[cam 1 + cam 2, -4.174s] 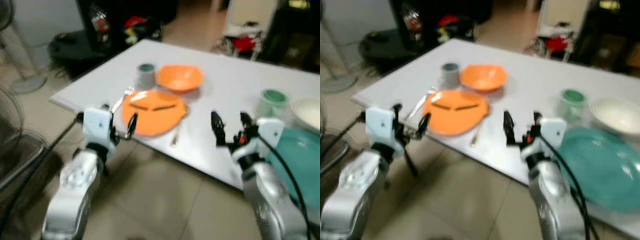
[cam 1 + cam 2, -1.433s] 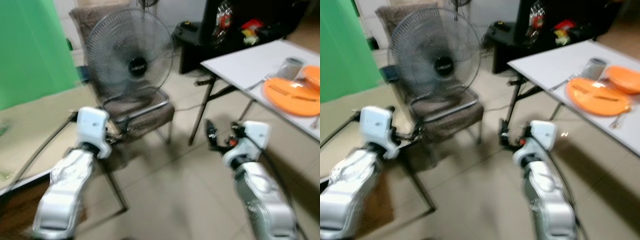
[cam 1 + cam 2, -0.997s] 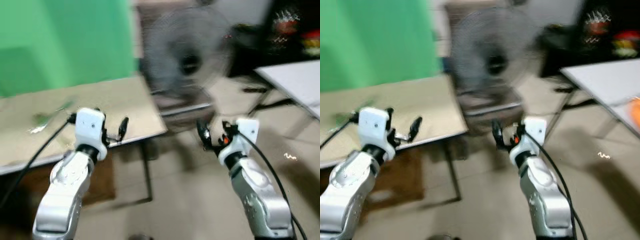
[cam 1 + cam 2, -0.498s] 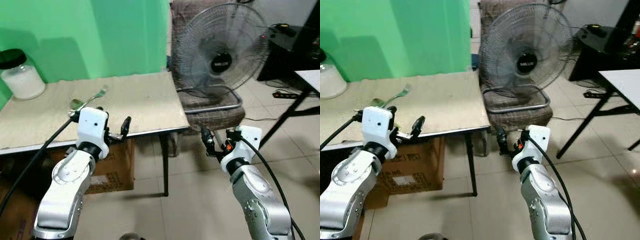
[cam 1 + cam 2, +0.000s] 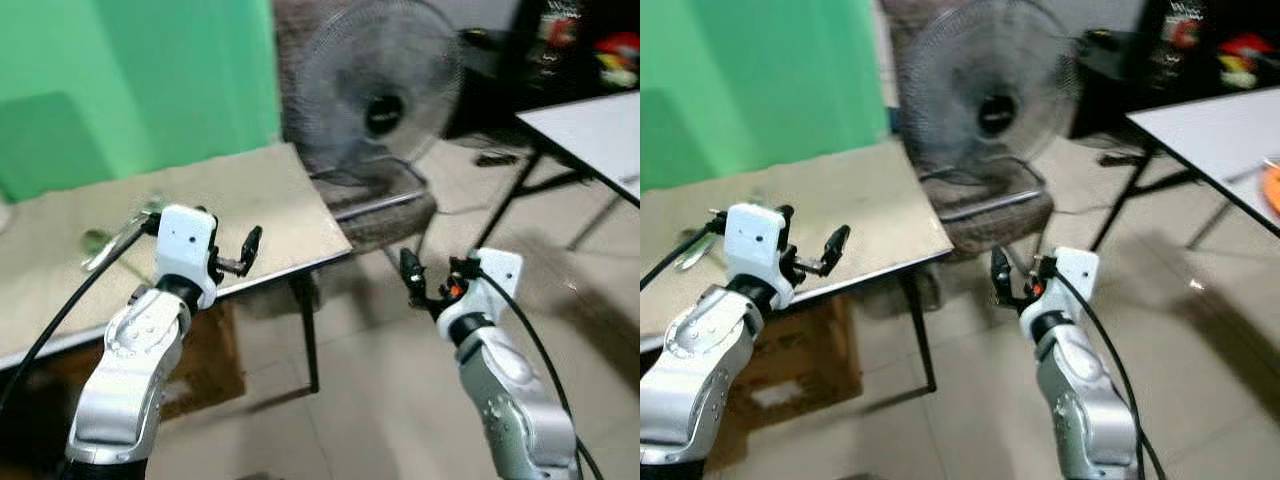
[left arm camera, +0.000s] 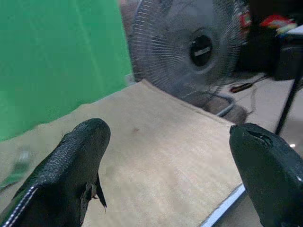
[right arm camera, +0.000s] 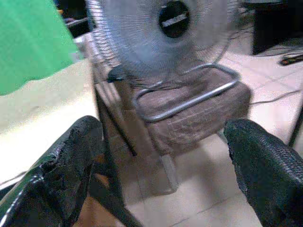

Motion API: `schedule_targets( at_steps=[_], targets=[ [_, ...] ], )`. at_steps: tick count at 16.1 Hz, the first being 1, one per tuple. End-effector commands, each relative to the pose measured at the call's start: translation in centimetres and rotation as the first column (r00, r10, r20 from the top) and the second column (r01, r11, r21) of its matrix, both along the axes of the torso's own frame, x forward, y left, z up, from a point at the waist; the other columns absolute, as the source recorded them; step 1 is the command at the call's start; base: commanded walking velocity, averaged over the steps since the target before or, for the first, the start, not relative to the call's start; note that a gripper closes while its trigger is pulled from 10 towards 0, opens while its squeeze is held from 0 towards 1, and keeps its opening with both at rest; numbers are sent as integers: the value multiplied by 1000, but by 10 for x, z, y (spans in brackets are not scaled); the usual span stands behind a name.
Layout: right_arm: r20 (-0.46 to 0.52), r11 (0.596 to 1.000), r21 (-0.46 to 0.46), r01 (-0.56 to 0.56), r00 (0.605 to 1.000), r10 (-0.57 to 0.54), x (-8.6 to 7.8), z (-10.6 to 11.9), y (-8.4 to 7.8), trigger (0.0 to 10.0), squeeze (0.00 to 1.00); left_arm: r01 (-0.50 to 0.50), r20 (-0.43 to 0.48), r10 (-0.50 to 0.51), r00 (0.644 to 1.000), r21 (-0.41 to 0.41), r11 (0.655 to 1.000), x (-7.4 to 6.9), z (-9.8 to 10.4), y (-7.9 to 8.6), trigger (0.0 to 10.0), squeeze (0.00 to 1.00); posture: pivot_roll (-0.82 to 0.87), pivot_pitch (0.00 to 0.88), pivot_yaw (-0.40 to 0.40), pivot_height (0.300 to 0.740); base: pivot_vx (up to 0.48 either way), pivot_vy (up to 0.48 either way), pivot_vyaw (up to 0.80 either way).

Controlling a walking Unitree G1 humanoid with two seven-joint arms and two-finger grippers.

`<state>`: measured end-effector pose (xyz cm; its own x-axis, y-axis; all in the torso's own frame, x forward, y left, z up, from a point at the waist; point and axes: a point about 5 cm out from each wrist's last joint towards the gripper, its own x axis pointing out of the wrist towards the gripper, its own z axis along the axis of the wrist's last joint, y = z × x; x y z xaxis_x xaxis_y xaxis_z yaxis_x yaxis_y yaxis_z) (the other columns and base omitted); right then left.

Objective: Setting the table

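Clearly the coming move turns on the small silvery utensil with a green tip that lies on the tan, cloth-covered bench before the green backdrop: it sits to the robot's left, just beyond the white wrist housing of the left gripper, so the left arm is by far the nearer one. Its long axis runs slantwise, from the near left up toward the far right, ending by a blurred green blob; whether it is a spoon or a fork cannot be told through the blur. The left gripper's black fingers are spread wide with nothing between them, and they hover over the bench's near right edge, pointing toward the grey pedestal fan on the brown chair, so the utensil lies off to the left of the fingers and somewhat farther back, apart from them. To my eye the wrist would need to swing left and line the fingers across that slanted handle. Meanwhile the right gripper hangs over the tiled floor beside the bench's dark leg, its fingers likewise parted and empty, well apart from the utensil. At the far right, a white bench's corner waits to be set.
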<state>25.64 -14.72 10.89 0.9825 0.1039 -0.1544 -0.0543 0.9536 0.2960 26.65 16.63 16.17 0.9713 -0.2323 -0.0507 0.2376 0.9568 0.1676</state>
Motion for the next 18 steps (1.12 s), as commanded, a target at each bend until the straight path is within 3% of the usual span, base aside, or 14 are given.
schedule_targets(
  at_steps=[1, 2, 3, 4, 5, 8, 18],
  targets=[
    [30, 1000, -5, 7, 1000, -7, 3, 7, 1, 10000, 1000, -15, -35, 14, 999, -8, 1000, -1, -2, 5, 10000, 0, 102, 0, 38, 740, 0, 371, 0],
    [31, 1000, -4, 7, 999, -7, 3, 6, 1, 10000, 1000, -18, -45, 17, 999, -19, 1000, 0, -2, 5, 10000, 0, 104, 0, 39, 740, 0, 364, 0],
    [29, 1000, -4, 12, 1000, -12, 3, 6, 1, 10000, 1000, -8, -58, 6, 998, -34, 999, -1, -2, 5, 10000, 502, 105, 0, 39, 740, 0, 360, 0],
    [29, 1000, -2, 15, 999, -15, 3, 6, 1, 10000, 1000, -7, -62, 5, 998, -35, 999, -1, -2, 5, 10000, 910, 105, 0, 40, 740, 0, 368, 0],
    [27, 1000, 1, 18, 999, -18, 2, 6, 1, 10000, 1000, -7, -65, 5, 998, -34, 999, -1, -2, 6, 10000, 1000, 105, 0, 44, 740, 0, 371, 0],
    [23, 1000, 14, 26, 999, -27, 2, 5, 1, 10000, 1000, -3, -64, 1, 998, -26, 1000, 2, 0, 5, 10000, 1000, 103, 0, 52, 740, 0, 395, 0],
    [25, 1000, 11, 19, 1000, -19, -2, 6, 1, 10000, 1000, 3, -62, -3, 998, -6, 1000, 4, 1, 4, 10000, 1000, 96, 0, 50, 740, 0, 441, -769]
  ],
)
